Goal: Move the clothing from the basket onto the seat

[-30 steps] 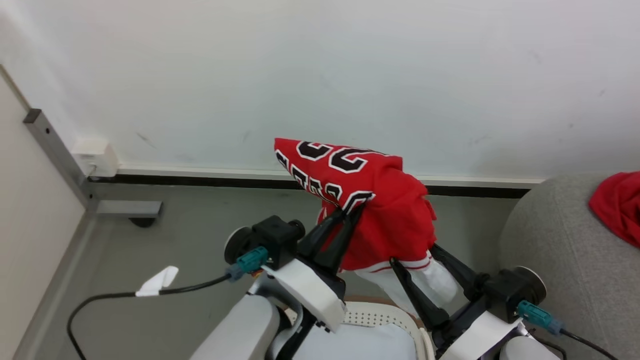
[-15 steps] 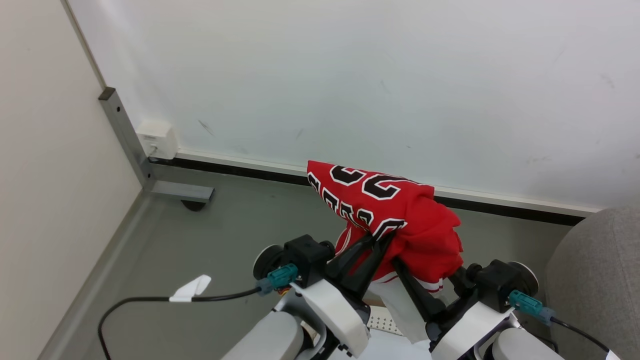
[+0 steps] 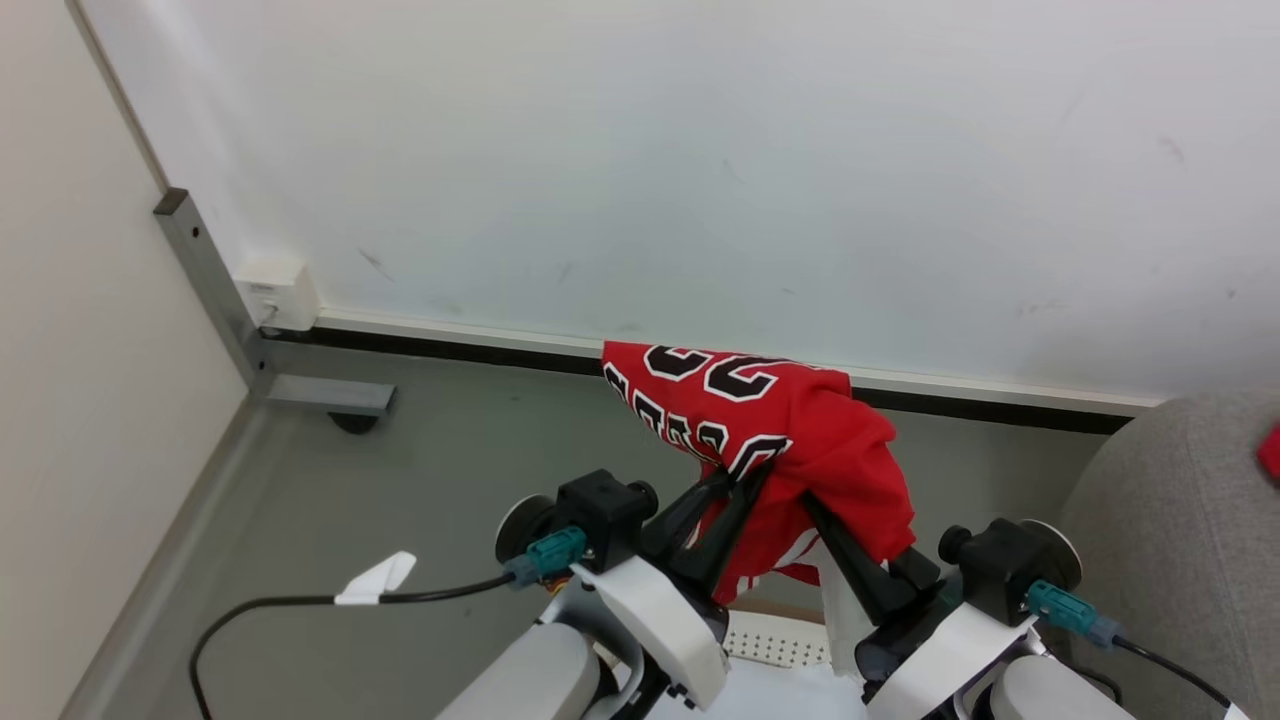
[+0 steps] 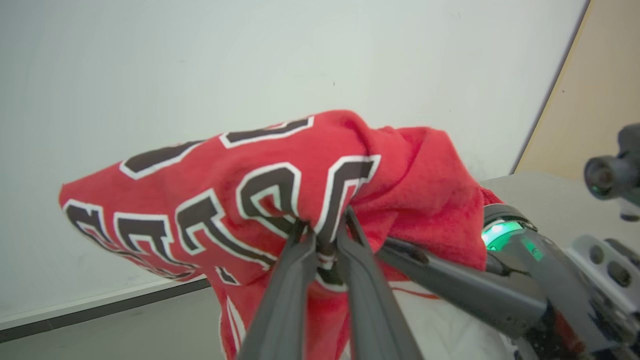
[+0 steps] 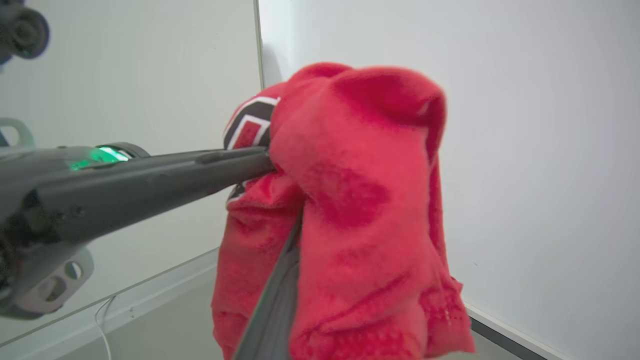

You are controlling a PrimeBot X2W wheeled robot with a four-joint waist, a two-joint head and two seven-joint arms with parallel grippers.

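The red jersey (image 3: 800,430) with black-and-white lettering hangs bunched in the air above the floor, in front of the wall. My left gripper (image 3: 755,475) is shut on a fold of it beside the lettering (image 4: 280,195). My right gripper (image 3: 860,520) reaches in under the cloth from the right. Its two fingers (image 3: 835,545) stand apart and the jersey (image 5: 360,210) drapes over their tips. The basket (image 3: 770,640), cream and perforated with a brown rim, shows at the bottom between my arms. The grey seat (image 3: 1180,540) is at the right, with another red garment (image 3: 1270,450) at its edge.
A white wall with a dark skirting strip (image 3: 450,350) runs behind. A grey metal post and foot (image 3: 300,390) stand in the left corner by a beige panel. A black cable with a white tag (image 3: 375,580) hangs from my left arm above the grey floor at the left.
The head camera has swung, shifting the whole picture. My right gripper has come up closer to the left one under the jersey. The hanging white-trimmed part is now mostly covered.
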